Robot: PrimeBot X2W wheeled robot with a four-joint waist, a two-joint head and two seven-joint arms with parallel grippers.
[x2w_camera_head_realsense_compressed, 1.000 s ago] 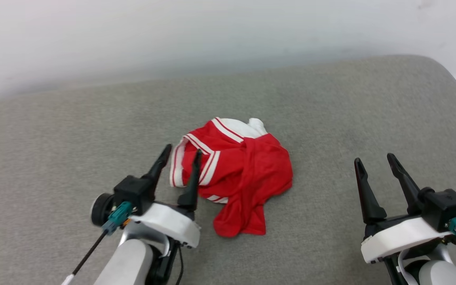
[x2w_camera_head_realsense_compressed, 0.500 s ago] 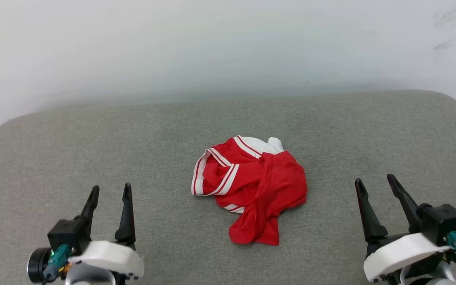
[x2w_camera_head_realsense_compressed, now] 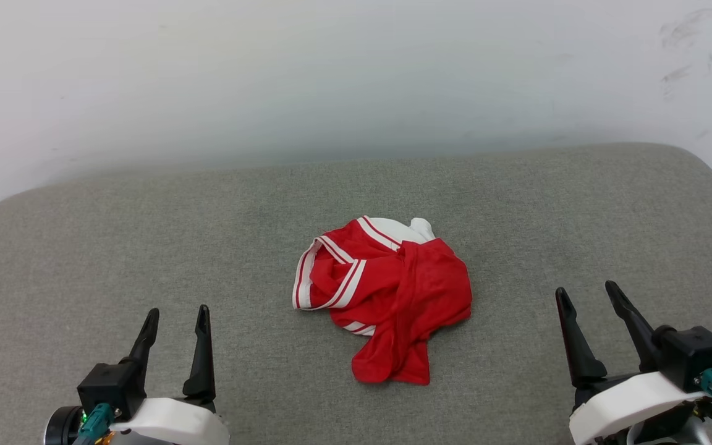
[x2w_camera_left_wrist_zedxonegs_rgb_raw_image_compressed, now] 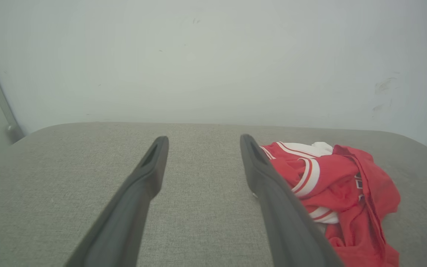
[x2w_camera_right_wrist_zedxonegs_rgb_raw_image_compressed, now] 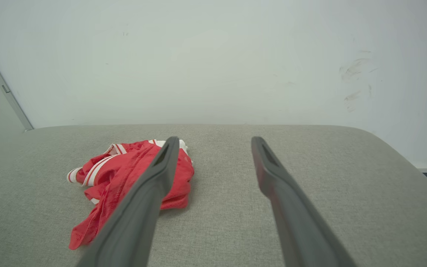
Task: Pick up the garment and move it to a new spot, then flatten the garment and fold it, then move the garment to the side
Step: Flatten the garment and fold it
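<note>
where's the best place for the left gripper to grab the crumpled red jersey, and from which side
Probably the red-and-white striped trim on the garment, at its left side. There it forms a thick, raised, rolled edge facing the open left gripper. Come in from the left, low over the grey cushion, with the fingers straddling that edge.

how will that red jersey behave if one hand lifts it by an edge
Probably floppy: the jersey lies crumpled in soft folds, so it would likely drape from a pinch. It looks thin, so probably light for its size. Pushed, it may bunch up on the woven cushion rather than slide.
</note>
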